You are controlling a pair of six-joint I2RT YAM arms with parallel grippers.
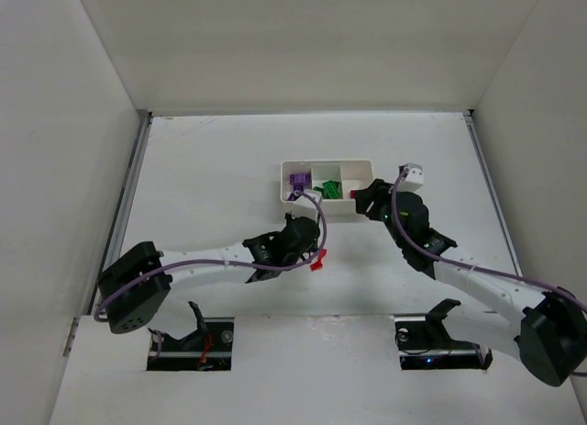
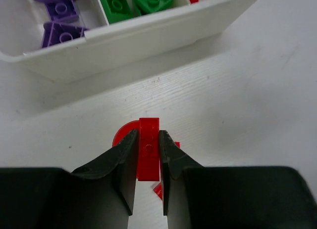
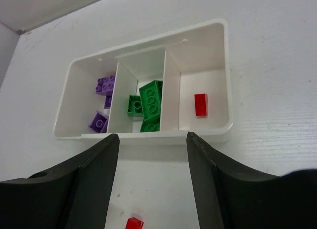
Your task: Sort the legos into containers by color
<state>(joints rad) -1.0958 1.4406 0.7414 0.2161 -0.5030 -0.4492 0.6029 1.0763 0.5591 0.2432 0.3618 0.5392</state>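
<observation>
Purple bricks, green bricks and one red brick lie sorted in the tray; left claw pinches a second red brick, undelivered, right claw half-open, empty.

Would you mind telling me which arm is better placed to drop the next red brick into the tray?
Left. The left gripper is shut on a red brick near the white tray; the right gripper is open and empty.

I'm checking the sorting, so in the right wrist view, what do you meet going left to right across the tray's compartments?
In order: purple legos → green legos → red lego, each colour in its own compartment of the tray.
</observation>
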